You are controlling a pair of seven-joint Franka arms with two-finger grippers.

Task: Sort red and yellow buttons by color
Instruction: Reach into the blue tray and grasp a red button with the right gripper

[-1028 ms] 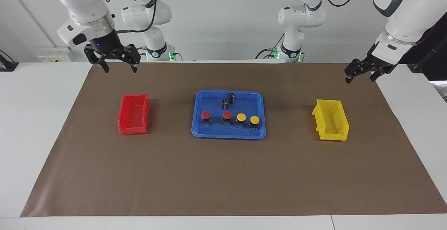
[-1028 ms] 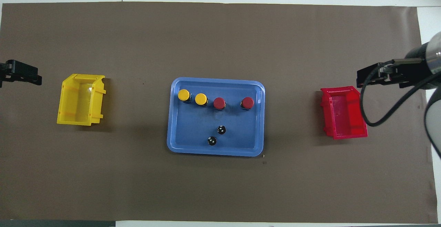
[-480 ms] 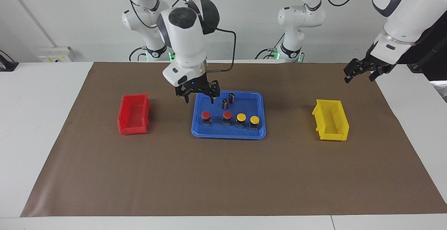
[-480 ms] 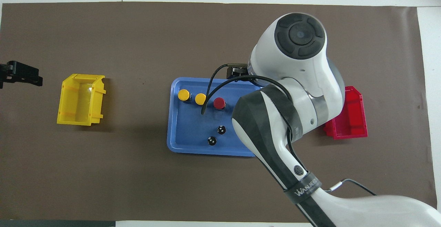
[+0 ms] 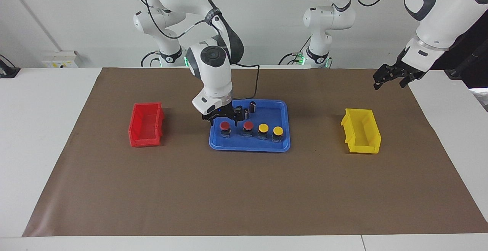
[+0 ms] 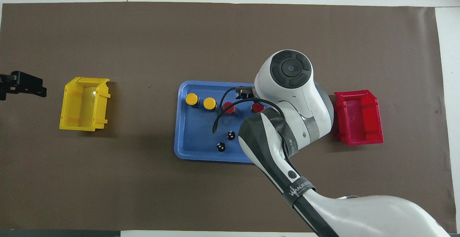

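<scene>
Two red buttons [image 5: 225, 126] [image 5: 248, 126] and two yellow buttons [image 5: 263, 128] [image 5: 278, 131] stand in a row in the blue tray [image 5: 251, 144]. My right gripper [image 5: 224, 119] is open and low over the red button nearest the right arm's end, its fingers still above the cap. In the overhead view the right arm covers only part of that button [image 6: 257, 107]; the other red button [image 6: 229, 107] and the yellow ones [image 6: 191, 99] [image 6: 209, 103] show. My left gripper [image 5: 389, 79] is open and waits in the air at the left arm's end of the mat.
A red bin [image 5: 146, 124] stands toward the right arm's end, a yellow bin [image 5: 361, 131] toward the left arm's end. Two small dark capless cylinders [image 5: 252, 106] [image 5: 246, 113] stand in the tray, nearer to the robots than the buttons.
My right arm swung from above the red bin's end to the tray and came down over the end red button. The left gripper has barely moved.
</scene>
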